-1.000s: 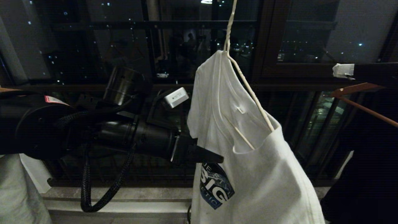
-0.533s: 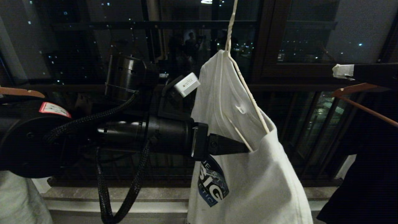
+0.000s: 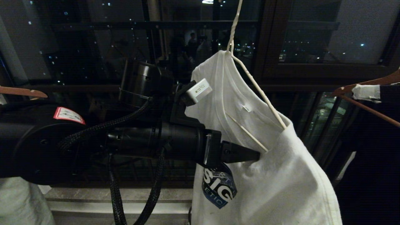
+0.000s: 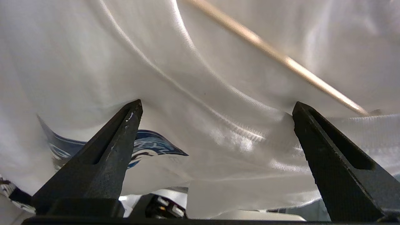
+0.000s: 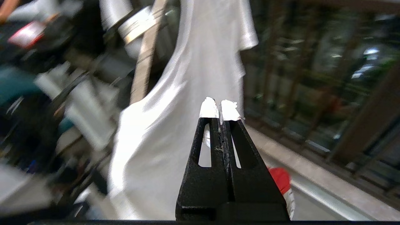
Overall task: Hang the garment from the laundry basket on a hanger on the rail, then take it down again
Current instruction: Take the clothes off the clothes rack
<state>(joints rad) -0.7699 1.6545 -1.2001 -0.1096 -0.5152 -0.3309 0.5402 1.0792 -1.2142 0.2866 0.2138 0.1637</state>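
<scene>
You see the white T-shirt (image 3: pixel 268 175) hanging lopsided on the thin white wire hanger (image 3: pixel 250 78), bunched at the twisted neck, one hanger arm bare above the collar, the blue print (image 3: pixel 218 190) low on its front.

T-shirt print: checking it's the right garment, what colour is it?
Dark blue print with white lettering; head view shows it best.

hanger hook: the hanger (image 3: pixel 250 79) runs out at twelve o'clock, its hook cut off.
shirt hem: the garment (image 3: pixel 275 181) is cropped at six o'clock.
right tool: right tool (image 3: pixel 365 92), only taped tips show at three o'clock.
</scene>
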